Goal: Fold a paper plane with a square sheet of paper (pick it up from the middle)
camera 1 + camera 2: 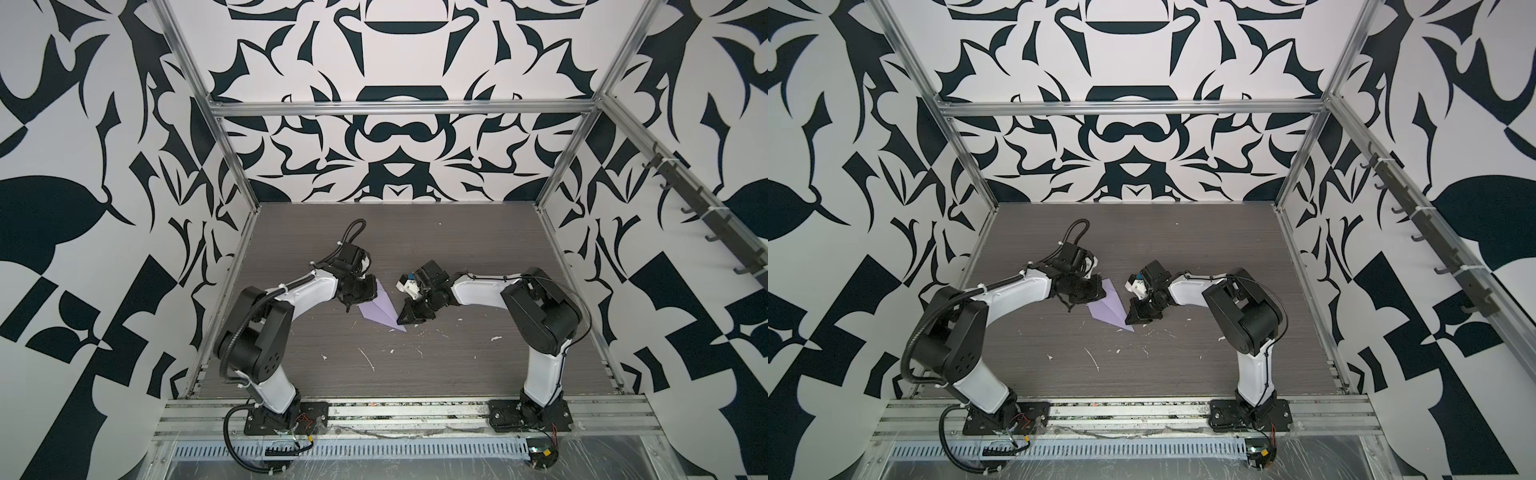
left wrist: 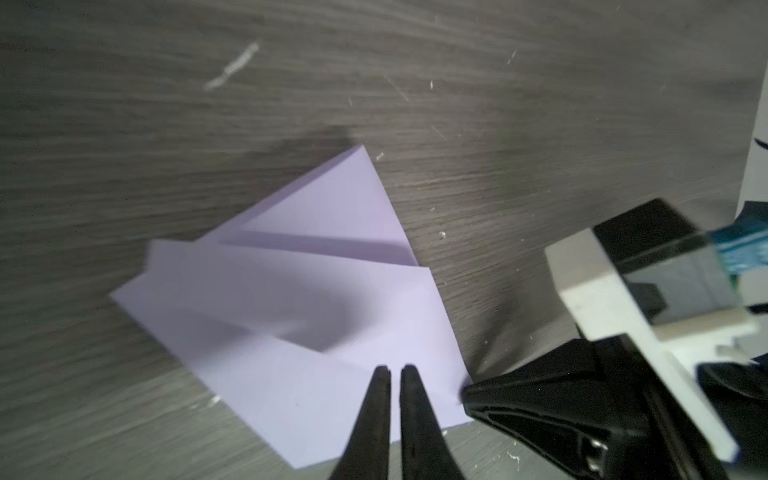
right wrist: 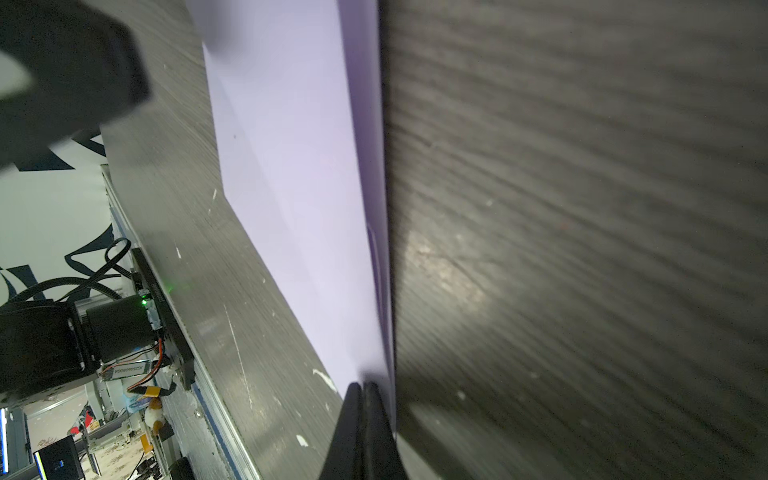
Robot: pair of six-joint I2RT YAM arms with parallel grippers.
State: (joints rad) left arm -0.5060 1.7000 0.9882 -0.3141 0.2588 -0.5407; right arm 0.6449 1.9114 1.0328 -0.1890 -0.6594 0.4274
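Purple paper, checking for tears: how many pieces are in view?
1: the paper plane, left gripper over it, right gripper at its edge. Scraps may be hidden.

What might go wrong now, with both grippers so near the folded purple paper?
1. The right gripper, shut, sits at the long edge of the paper plane; a push may slide it instead of creasing.
2. A flap stands raised near the left gripper; it may spring open.
3. The grippers are close and may collide.
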